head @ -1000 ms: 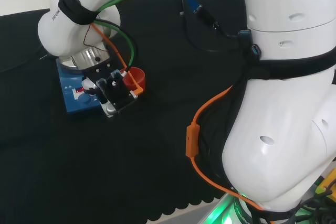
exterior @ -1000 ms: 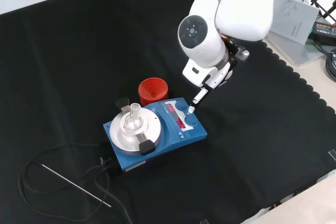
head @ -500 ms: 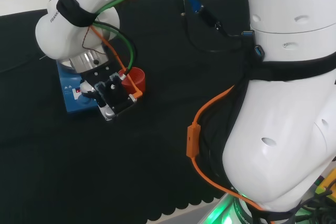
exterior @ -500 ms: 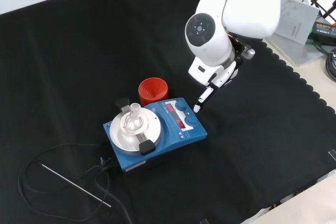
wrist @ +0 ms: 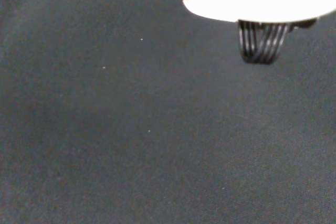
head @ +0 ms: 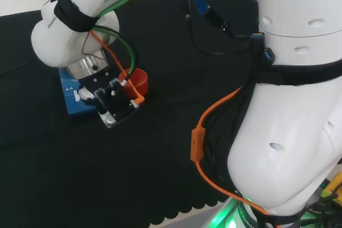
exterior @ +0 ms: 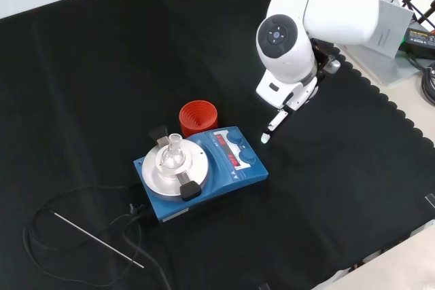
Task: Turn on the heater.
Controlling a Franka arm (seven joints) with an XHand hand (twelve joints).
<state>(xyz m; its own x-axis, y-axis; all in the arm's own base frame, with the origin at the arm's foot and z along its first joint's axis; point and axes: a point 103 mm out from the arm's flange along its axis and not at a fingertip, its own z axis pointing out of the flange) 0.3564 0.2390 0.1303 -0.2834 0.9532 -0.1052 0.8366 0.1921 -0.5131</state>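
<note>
Black-clothed tabletop [exterior: 102, 52], blue heater [exterior: 204, 168] centre, red ring [exterior: 198, 117] just behind; my robot hand [exterior: 277, 121], one straight finger extended, holding nothing, hovers beside the heater's knobs [exterior: 241, 147] — press squarely, don't nudge the flask [exterior: 170, 156].

Robot arm [head: 288, 132]: glossy white rounded links, black bands at the joints, recessed round screw holes. Round grey cap [exterior: 277, 34] on one link's end. Orange cable [head: 196, 142] and green cable [head: 128, 41] run along the outside. Hand [head: 112, 100]: black and white, with a white-tipped finger [exterior: 274, 125].
</note>
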